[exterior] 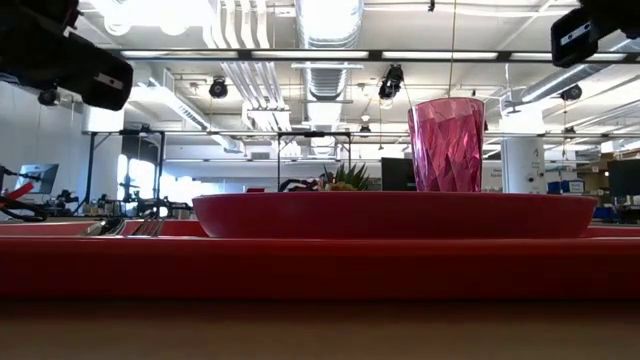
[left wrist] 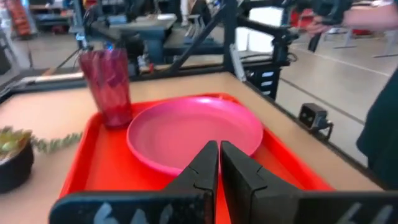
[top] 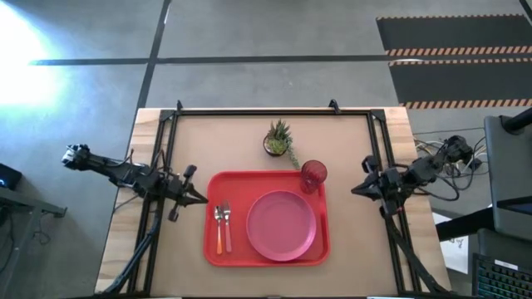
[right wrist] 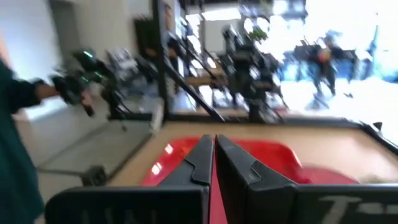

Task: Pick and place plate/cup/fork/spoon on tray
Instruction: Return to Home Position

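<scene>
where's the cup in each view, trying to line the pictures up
high view: cup at the tray's corner nearest the plant.
low view: cup right of centre, rising behind the plate.
left wrist view: cup upright on the tray, beside the plate.
right wrist view: cup partly visible, blurred at lower right by the tray's edge.
landmark: the pink plate, next to the cup wherever it shows.

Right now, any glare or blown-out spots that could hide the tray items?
High view: strong glare on the floor at upper left, off the table; tray, plate, cup, fork and spoon evenly lit. Low view: bright ceiling lamps, cup backlit. Right wrist view: room past the shut right claw washed white. Left wrist view: only a soft sheen on the plate beyond the shut left claw.
</scene>
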